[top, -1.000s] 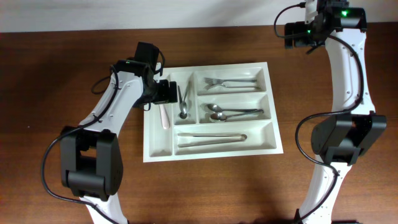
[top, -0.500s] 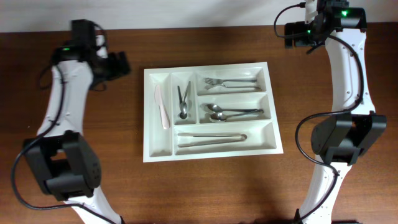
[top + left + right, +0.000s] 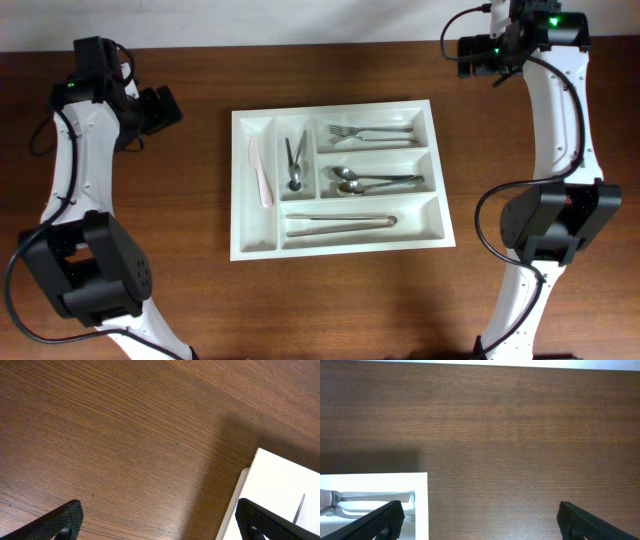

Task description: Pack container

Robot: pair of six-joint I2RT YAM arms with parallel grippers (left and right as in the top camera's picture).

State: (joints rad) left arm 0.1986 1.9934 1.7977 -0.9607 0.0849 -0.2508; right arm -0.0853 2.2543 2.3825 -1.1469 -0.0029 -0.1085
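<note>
The container (image 3: 255, 232) is a white cutlery tray in the middle of the wooden table. It holds a pale knife (image 3: 260, 172), a spoon with small tongs (image 3: 296, 162), forks (image 3: 372, 132), spoons (image 3: 372, 182) and long tongs (image 3: 340, 222). My left gripper (image 3: 168, 106) hangs open and empty over bare wood to the left of the tray. In the left wrist view the left gripper (image 3: 160, 522) has the container's corner (image 3: 280, 480) by its right finger. My right gripper (image 3: 470, 57) is open and empty beyond the tray's far right corner. The right wrist view shows that gripper (image 3: 482, 520) beside the container's rim (image 3: 421, 505).
Both arm bases stand at the near edge, left (image 3: 95, 270) and right (image 3: 550, 225). The table's far edge (image 3: 300, 45) meets a white wall. Fork handles (image 3: 370, 496) show inside the tray in the right wrist view.
My left arm has drawn back from over the tray's left compartments to the far left of the table. The pale knife it was above now lies uncovered. The right arm has not moved.
</note>
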